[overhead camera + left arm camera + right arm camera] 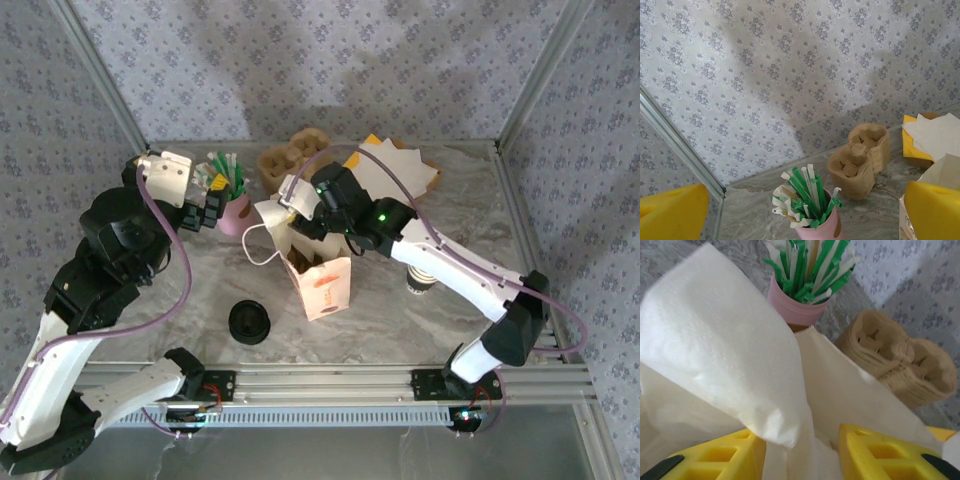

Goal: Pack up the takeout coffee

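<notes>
The right tool [797,432] stands parted, a white paper napkin [725,340] hanging loose over the open white paper bag [325,285] mid-counter. The left tool [805,200] is released and empty. Packing looks nearly done, the bag unclosed.

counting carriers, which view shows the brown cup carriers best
Left wrist: the cup carriers sit nearly whole and sharp. Right wrist shows them blurrier, edge hidden by white paper; top external, small and distant.
</notes>
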Controlling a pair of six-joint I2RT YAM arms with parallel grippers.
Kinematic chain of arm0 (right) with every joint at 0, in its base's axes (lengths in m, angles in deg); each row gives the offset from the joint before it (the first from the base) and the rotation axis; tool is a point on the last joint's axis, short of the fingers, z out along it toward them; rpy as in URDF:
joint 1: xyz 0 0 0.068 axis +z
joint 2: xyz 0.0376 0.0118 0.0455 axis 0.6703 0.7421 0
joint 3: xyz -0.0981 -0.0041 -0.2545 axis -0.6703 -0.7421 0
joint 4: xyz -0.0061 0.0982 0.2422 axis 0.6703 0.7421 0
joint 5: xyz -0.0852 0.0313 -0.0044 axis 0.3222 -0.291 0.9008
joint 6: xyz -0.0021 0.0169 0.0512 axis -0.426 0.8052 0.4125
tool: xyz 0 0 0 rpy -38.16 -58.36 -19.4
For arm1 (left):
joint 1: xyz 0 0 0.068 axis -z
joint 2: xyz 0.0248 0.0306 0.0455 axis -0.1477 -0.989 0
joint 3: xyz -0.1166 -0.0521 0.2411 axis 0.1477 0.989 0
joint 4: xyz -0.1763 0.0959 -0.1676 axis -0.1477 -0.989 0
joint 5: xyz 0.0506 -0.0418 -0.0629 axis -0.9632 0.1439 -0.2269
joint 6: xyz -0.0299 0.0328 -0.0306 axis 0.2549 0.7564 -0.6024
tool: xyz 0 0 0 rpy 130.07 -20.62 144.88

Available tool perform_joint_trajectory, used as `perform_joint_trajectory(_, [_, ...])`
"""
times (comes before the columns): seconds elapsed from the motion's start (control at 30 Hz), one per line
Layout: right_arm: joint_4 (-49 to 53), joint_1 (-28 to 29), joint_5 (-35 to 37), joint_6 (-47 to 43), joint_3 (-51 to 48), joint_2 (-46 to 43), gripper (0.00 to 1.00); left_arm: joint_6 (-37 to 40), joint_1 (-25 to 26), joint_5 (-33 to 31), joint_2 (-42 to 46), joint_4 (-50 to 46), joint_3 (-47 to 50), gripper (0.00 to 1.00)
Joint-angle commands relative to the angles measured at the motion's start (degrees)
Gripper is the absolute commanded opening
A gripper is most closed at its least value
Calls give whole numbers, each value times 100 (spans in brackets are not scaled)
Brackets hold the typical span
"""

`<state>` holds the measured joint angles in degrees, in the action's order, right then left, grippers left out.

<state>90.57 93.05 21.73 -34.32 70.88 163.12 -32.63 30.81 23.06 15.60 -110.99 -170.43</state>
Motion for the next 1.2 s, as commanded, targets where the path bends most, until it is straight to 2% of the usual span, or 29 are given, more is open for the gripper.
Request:
perform_joint_trajectory(0.0, [281, 34, 194, -218, 317, -167, 46, 94, -51, 47, 69, 235, -158, 100])
perform_joint_trajectory(0.17, [43, 33, 152, -169, 628, -407, 58, 66, -72, -295, 52, 284, -183, 100])
perform_joint_trajectory(0.3, [-315, -303, -107, -32, 788, -741, 65, -217, -374, -405, -97, 365, -107, 100])
perform_joint_trajectory(0.4, [-717, -984, -224, 517, 518, -1118, 67, -710, -990, -380, -286, 330, -38, 100])
perform_joint_trajectory(0.47, [-1054, -1620, -185, 928, 99, -1426, 67, -1075, -1558, -81, -372, 341, 112, 100])
perform_joint_trajectory(0.53, [-1336, -2371, -110, 1361, -432, -1739, 67, -1496, -2189, 283, -461, 321, 285, 100])
perform_joint_trajectory(0.63, [-1592, -3498, -97, 1952, -1145, -2111, 67, -1944, -2871, 591, -485, 460, 788, 100])
perform_joint_trajectory(0.77, [-1921, -4850, -194, 2650, -2081, -2387, 67, -2240, -3394, 534, -340, 950, 1882, 100])
perform_joint_trajectory(0.83, [-2120, -5308, -134, 2913, -2557, -2411, 67, -2225, -3506, 394, -238, 1312, 2504, 100])
perform_joint_trajectory(1.03, [-2993, -6161, 362, 3336, -3741, -2078, 72, -2483, -3938, 268, -259, 2116, 3903, 100])
perform_joint_trajectory(1.17, [-4023, -6212, 569, 3318, -4491, -1695, 81, -2364, -4286, 724, -579, 3114, 4774, 100])
